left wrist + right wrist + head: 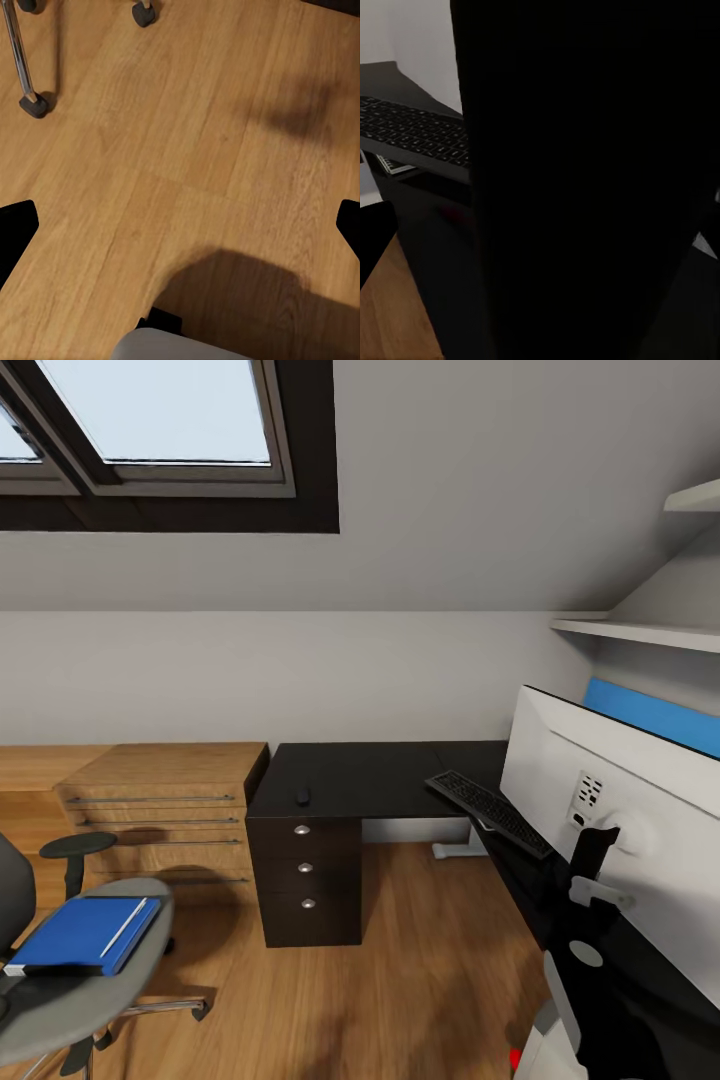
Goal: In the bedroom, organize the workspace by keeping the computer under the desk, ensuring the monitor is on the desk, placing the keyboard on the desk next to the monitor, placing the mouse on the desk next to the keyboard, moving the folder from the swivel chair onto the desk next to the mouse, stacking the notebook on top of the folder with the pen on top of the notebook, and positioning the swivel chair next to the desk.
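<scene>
A: What is laid out, from the largest thing down?

B: The desk is seen along the wall, L-shaped, with its drawer unit at the near corner. The monitor is stood on the desk's right wing, white back turned to the head camera. The swivel chair is placed well apart from the desk, at the left.

A: And the smaller things?

B: The keyboard is seen tilted, overhanging the desk edge just beside the monitor. The folder is lain flat on the chair seat, a pen resting on it. The mouse is set on the desk above the drawers.

A: How would the folder be handled?

B: It is judged light, thin and somewhat flexible, its cover slippery; an edge overhanging the seat would best be pinched, once the loose pen is lifted off.

A: The grippers?

B: The left gripper is held spread wide above bare floor. Whether the right one is spread or closed cannot be told.
</scene>
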Motion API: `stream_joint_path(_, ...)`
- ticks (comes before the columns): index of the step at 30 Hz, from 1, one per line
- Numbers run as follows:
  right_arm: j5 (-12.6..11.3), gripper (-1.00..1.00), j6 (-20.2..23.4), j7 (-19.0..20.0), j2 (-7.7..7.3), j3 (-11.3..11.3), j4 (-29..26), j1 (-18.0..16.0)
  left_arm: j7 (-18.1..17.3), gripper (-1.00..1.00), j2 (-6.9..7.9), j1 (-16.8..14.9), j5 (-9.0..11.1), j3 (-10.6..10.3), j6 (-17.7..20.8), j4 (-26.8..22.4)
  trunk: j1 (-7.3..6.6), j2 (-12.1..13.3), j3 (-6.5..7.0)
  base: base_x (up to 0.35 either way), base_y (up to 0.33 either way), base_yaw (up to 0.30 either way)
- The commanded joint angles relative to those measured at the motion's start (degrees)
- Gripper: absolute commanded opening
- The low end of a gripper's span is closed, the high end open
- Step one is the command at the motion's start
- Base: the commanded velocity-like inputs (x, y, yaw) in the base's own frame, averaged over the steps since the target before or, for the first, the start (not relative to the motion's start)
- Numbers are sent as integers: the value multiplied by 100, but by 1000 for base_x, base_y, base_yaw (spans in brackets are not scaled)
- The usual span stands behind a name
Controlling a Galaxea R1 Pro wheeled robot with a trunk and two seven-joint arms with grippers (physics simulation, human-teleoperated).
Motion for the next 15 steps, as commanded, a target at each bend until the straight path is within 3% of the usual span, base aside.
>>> stream_joint_path(1, 32, -100, -7, -18, -19, 1, 4, -3, 5, 100, -2, 2, -26, 26, -2, -9, 0, -3, -5, 0, 0, 0)
stream_joint_path(15, 32, -100, -7, -13, -59, 3, 4, 0, 5, 100, -2, 2, -26, 30, -2, -10, 0, -3, -5, 0, 0, 0)
